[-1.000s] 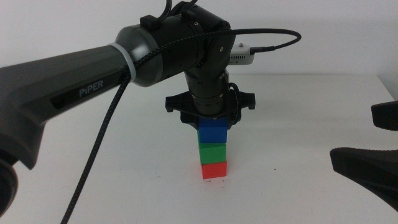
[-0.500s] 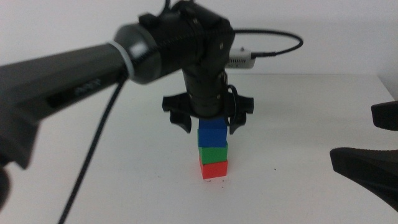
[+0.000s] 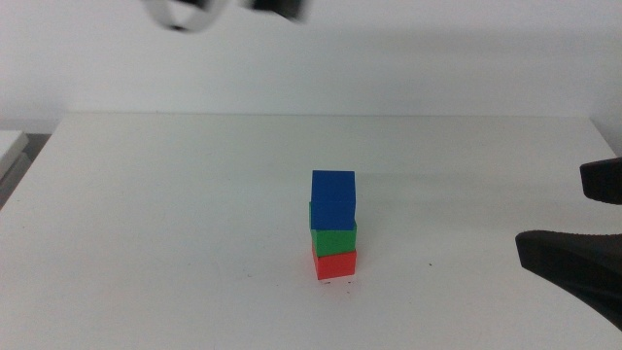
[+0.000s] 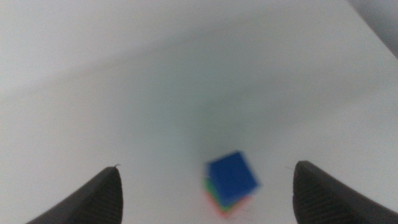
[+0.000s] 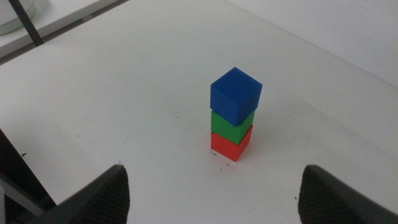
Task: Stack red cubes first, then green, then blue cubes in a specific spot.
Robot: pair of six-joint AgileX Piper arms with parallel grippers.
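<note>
The red cube [image 3: 334, 264] stands on the speck-marked spot [image 3: 336, 283] in mid table. The green cube [image 3: 333, 237] sits on it and the blue cube [image 3: 333, 198] on top, turned slightly. The stack also shows in the right wrist view: blue cube [image 5: 235, 94], green cube [image 5: 231, 126], red cube [image 5: 230, 144]. My left gripper [image 4: 206, 167] is open and empty, high above the blue cube [image 4: 231, 178]; only a blur of that arm [image 3: 185, 10] shows at the middle view's top edge. My right gripper [image 3: 549, 214] waits open at the right, apart from the stack.
A lone dark speck [image 3: 431, 264] lies to the right of the stack. A white object [image 3: 8, 148] lies past the table's left edge. The table's far edge [image 3: 321, 115] meets a pale wall.
My left gripper opened off the blue cube and rose up out of the middle view. The stack of three stayed standing. The right arm has not moved.
</note>
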